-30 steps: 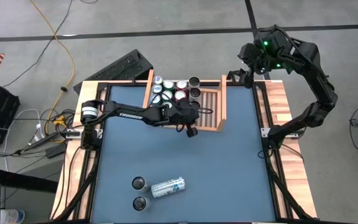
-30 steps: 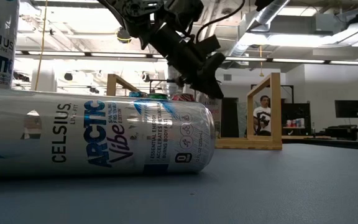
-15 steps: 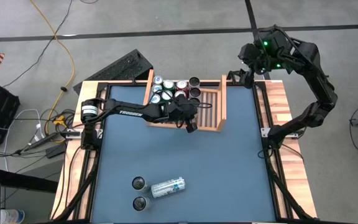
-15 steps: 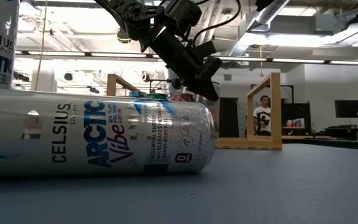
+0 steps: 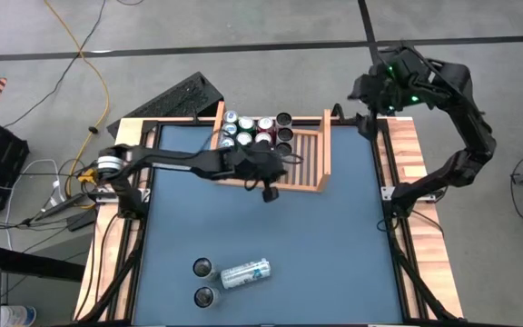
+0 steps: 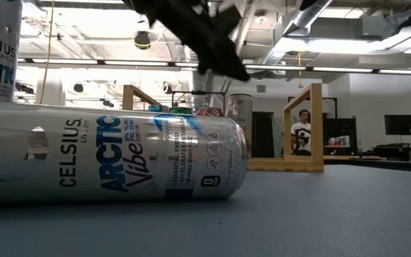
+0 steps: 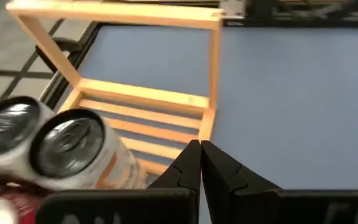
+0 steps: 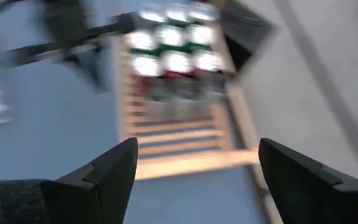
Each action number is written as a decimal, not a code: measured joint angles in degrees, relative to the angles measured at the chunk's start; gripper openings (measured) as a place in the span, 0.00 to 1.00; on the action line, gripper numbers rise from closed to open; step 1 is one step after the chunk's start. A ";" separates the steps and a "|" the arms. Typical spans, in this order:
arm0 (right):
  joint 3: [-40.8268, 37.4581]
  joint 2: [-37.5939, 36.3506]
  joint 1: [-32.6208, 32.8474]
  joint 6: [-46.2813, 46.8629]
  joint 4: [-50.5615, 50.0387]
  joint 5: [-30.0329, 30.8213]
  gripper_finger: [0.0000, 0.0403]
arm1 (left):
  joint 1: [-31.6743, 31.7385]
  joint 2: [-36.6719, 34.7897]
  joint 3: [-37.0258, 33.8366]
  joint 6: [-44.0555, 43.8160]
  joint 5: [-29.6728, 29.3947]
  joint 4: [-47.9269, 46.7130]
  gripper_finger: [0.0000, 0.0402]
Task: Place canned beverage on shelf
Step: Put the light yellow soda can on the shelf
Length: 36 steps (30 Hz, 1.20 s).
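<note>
Your left gripper (image 5: 268,193) is hovering at the shelf's (image 5: 320,154) front edge, fingers pressed together, empty; your right gripper (image 5: 363,107) is waiting, fingers spread.

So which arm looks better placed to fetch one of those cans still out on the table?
Probably the left. Its claw, shut and empty, hangs over the table by the shelf, nearer the lying can. The right claw, open, waits at the far corner.
</note>
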 joint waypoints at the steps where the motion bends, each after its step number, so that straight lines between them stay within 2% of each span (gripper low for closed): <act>1: 0.02 -0.07 0.39 0.56 -0.76 -3.50 0.80 | -0.13 -1.58 0.00 0.90 0.89 -1.90 0.00; 3: -0.04 -0.09 1.84 2.47 -2.42 -9.04 0.80 | -0.35 -5.12 0.00 1.75 2.64 -6.57 0.02; 7: -2.91 -0.05 8.61 4.06 -2.30 -10.12 0.80 | -0.77 -11.45 0.00 0.28 8.74 -16.32 0.10; 13: -6.94 -0.05 19.54 8.99 -1.80 -5.59 0.80 | -2.97 -20.49 0.03 -7.63 24.10 -31.40 0.29; 15: -8.64 -0.05 23.05 12.25 -0.79 -2.96 0.80 | -5.43 -22.20 0.04 -8.73 25.75 -37.17 0.35; 20: -12.77 -0.02 30.30 19.19 4.05 1.37 0.80 | -12.95 -25.21 0.04 -11.62 23.43 -48.34 0.48; 25: -17.73 0.00 34.40 22.65 10.88 3.55 0.80 | -20.33 -25.31 0.04 -17.48 18.31 -48.86 0.60; 30: -22.65 0.00 36.24 25.94 13.40 4.82 0.80 | -27.14 -23.79 0.04 -21.44 15.07 -48.77 0.71; 33: -24.90 0.00 37.20 27.12 13.60 6.28 0.80 | -30.40 -22.78 0.04 -23.44 12.54 -48.76 0.74; 36: -27.31 -0.03 37.87 27.24 13.76 7.74 0.80 | -32.41 -21.83 0.08 -24.95 12.41 -48.67 0.74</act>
